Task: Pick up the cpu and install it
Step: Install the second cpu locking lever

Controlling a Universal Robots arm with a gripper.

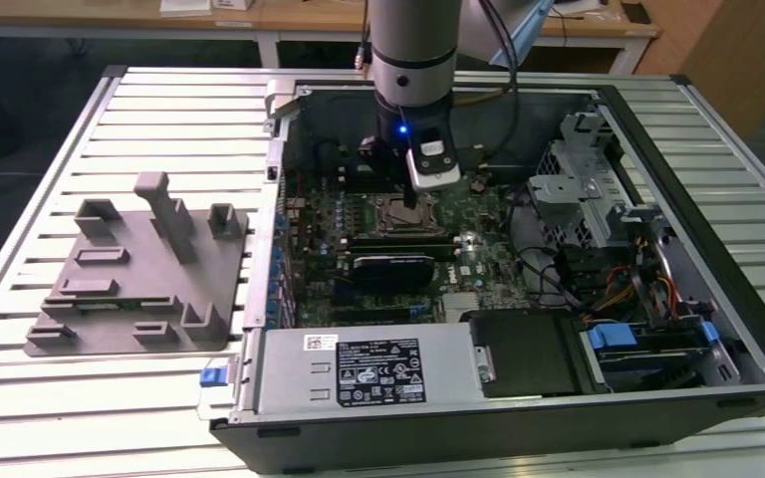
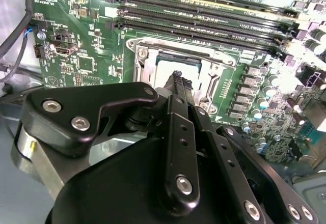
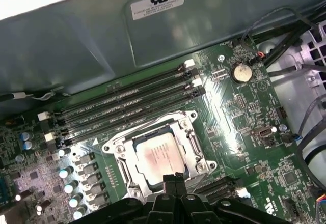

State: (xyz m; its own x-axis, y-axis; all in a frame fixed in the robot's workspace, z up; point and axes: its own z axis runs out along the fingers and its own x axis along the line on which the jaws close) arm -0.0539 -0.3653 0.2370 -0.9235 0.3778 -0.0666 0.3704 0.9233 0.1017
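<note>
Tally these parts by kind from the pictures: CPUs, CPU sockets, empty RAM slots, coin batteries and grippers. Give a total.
cpu: 1
socket: 1
RAM slots: 7
coin battery: 1
gripper: 1
Total: 11

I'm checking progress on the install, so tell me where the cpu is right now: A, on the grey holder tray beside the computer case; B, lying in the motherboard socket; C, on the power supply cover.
B: in the first wrist view the cpu lies inside the socket frame, with the gripper right above its edge.
</note>
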